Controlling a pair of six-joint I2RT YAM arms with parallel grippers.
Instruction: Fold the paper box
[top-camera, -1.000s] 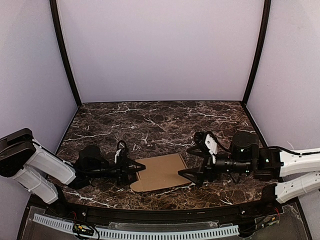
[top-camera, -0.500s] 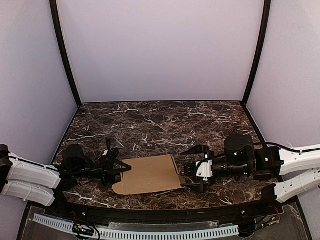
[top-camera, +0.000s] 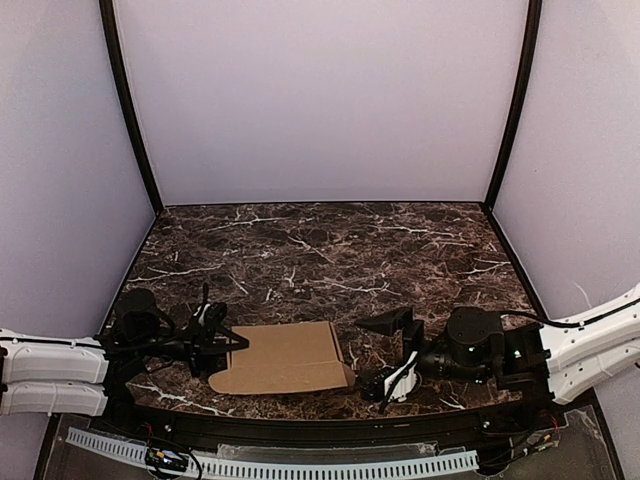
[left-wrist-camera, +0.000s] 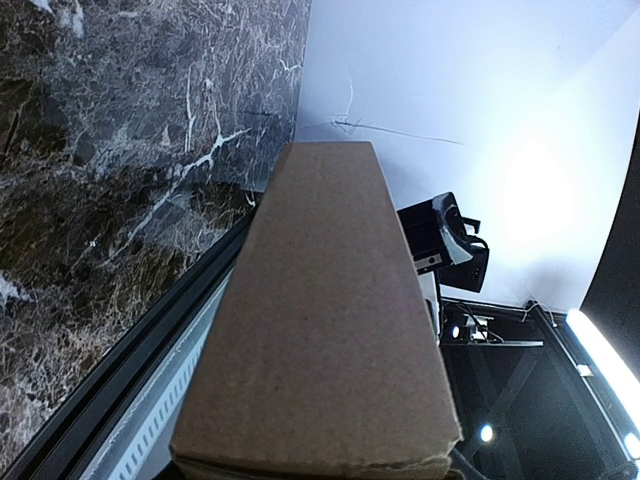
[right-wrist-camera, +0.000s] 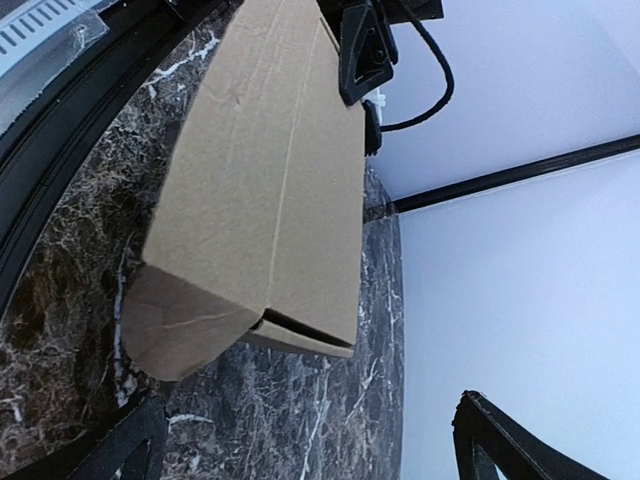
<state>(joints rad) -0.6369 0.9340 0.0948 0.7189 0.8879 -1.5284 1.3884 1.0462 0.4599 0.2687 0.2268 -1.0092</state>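
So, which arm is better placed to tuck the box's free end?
Right, probably: the right gripper, open, faces the free end of the paper box; the left gripper grips the other end.

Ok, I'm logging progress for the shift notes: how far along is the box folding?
Done: the paper box already forms a narrow tube, its right end flap folded over. In hand: the left gripper clamps its left end while the right gripper stands open, off the box. Left: that end flap shows a gap at its seam and likely needs tucking; the clamped end is hidden.
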